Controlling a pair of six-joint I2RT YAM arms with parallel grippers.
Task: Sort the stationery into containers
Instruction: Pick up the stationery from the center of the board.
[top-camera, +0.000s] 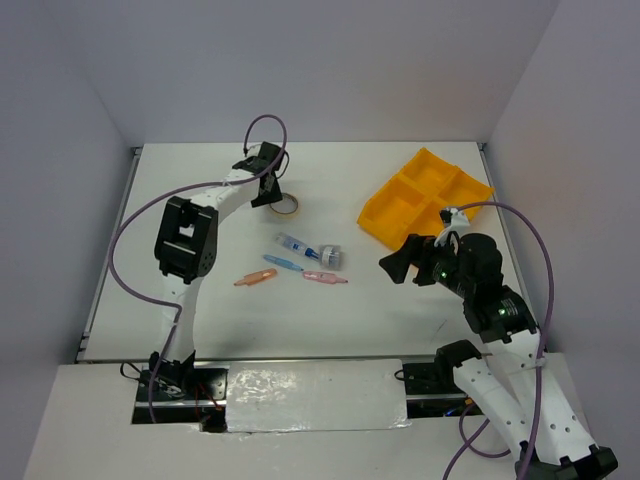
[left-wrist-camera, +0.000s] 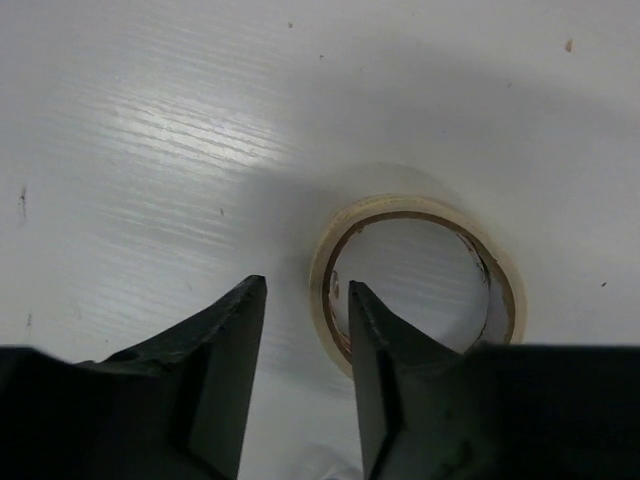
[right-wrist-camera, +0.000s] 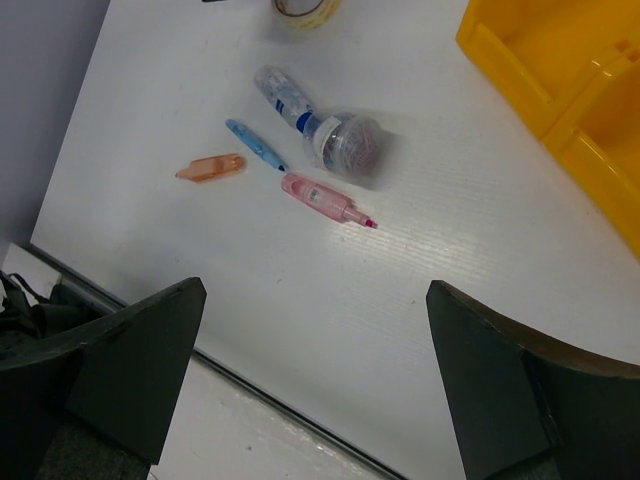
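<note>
Top camera is looking down from the near edge; both wrist cameras are sharing the tape ring (left-wrist-camera: 410, 206), left closest.

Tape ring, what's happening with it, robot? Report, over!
Left gripper open, straddling one wall of tape ring, not yet shut. Ring flat on table. Right gripper open, holding nothing, near tray. Nothing blocking the ring.

Tape ring (top-camera: 287, 205) flat, far-centre. Clear-blue pen (top-camera: 297, 244), round piece (top-camera: 330, 257), orange stick (top-camera: 255, 277), blue stick (top-camera: 283, 264), pink stick (top-camera: 325, 277) clustered mid-table. Yellow tray (top-camera: 395, 184) far-right.
</note>
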